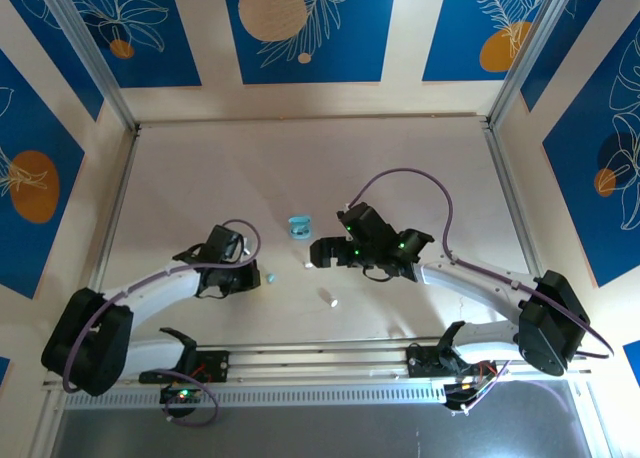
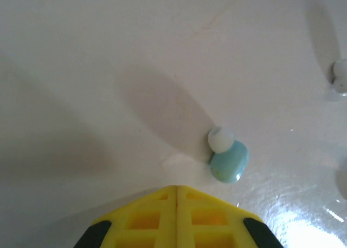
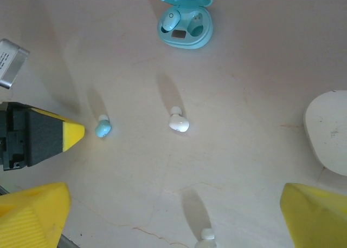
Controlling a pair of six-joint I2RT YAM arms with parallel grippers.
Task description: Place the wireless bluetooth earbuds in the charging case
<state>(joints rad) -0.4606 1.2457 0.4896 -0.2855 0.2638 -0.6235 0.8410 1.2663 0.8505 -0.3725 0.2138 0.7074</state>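
The loose light blue earbud [image 2: 228, 158] lies on the table [image 1: 200, 178] just beyond the tips of the left claw [image 2: 176, 199], a little to their right and not touching them. This claw is closed – its two yellow fingers press together along one seam and nothing is between them. In the left wrist view the long axis of the earbud runs roughly away from the claw, with the white tip at the far end. The left arm is clearly the nearer one. I judge that the claw must open and shift right before it can take the earbud.

The blue charging case [image 3: 184, 28] stands open, farther away and to the right – a seated blue earbud [image 3: 170, 21] fills its left socket, and the other socket looks free. Between them is bare table. The right claw [image 1: 320, 253] hangs wide open and holds nothing, near a white earbud [image 3: 178, 123]. A second white earbud [image 3: 205, 238] and a white case [image 3: 328, 131] lie close by.
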